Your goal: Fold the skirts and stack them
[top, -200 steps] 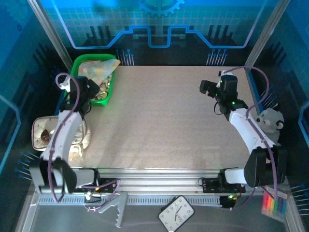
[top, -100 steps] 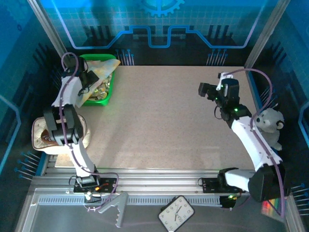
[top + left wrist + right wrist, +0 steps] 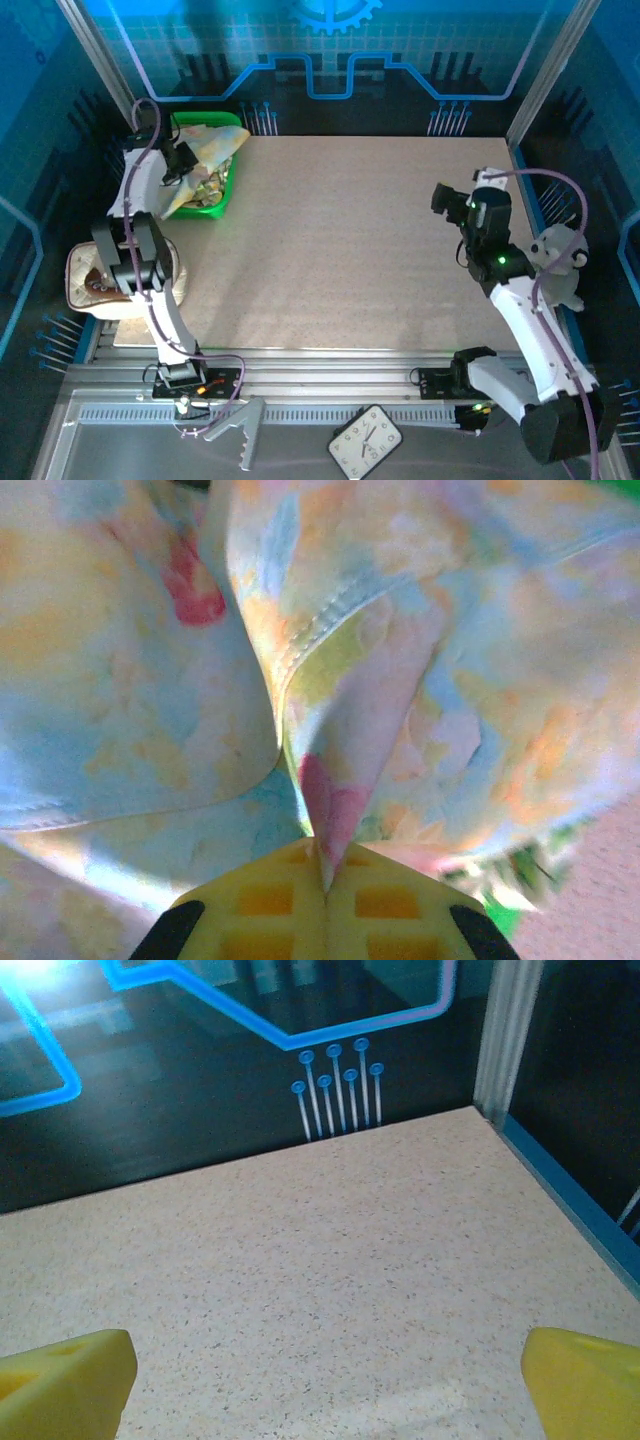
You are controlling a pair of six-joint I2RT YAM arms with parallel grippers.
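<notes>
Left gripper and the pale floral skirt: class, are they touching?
Touching. In the left wrist view the left gripper is shut, with a fold of the pale floral skirt pinched between its yellow fingers.

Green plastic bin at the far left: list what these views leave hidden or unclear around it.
- Top view: the pale yellow floral-print skirt covers the green plastic bin; anything beneath is hidden.
- Left wrist view: close, blurred fabric; how many layers the shut left gripper pinches is unclear.
- Top view: the left arm hides part of the beige brown-trimmed pouch.
</notes>
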